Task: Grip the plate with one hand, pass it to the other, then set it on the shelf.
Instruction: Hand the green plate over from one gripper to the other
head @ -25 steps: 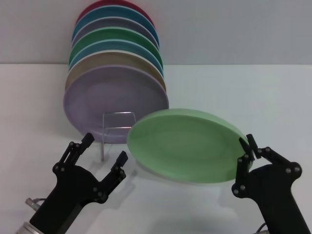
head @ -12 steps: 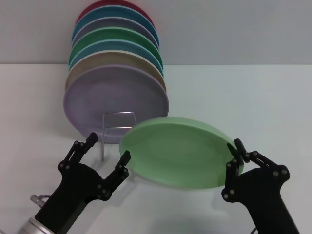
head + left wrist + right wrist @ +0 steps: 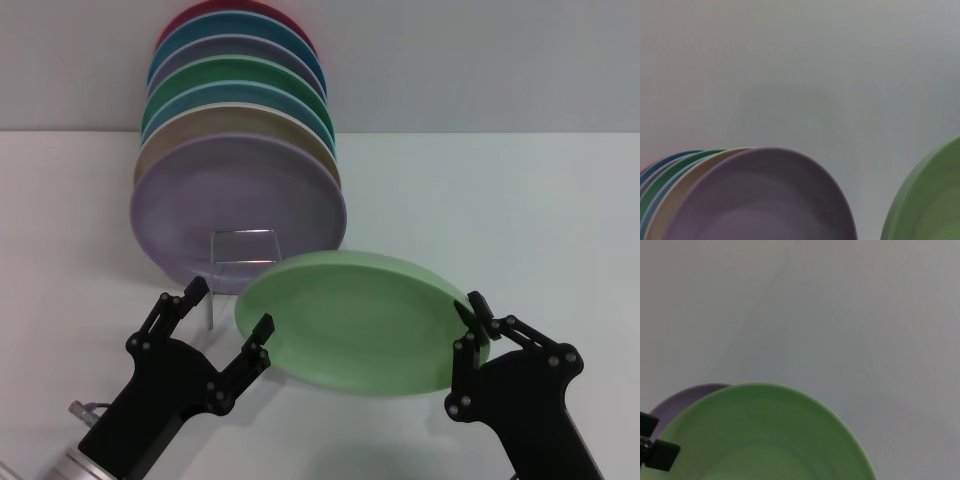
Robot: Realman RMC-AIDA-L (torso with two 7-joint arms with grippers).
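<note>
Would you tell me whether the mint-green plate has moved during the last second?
Yes. The plate, held by the right gripper, has shifted toward the robot's left, its edge now below the wire shelf.

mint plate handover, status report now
Right tool shut on round pale mint-green plate, held tilted. Left tool open at plate's near-left rim. Silvery wire rack behind, lilac plate frontmost.
</note>
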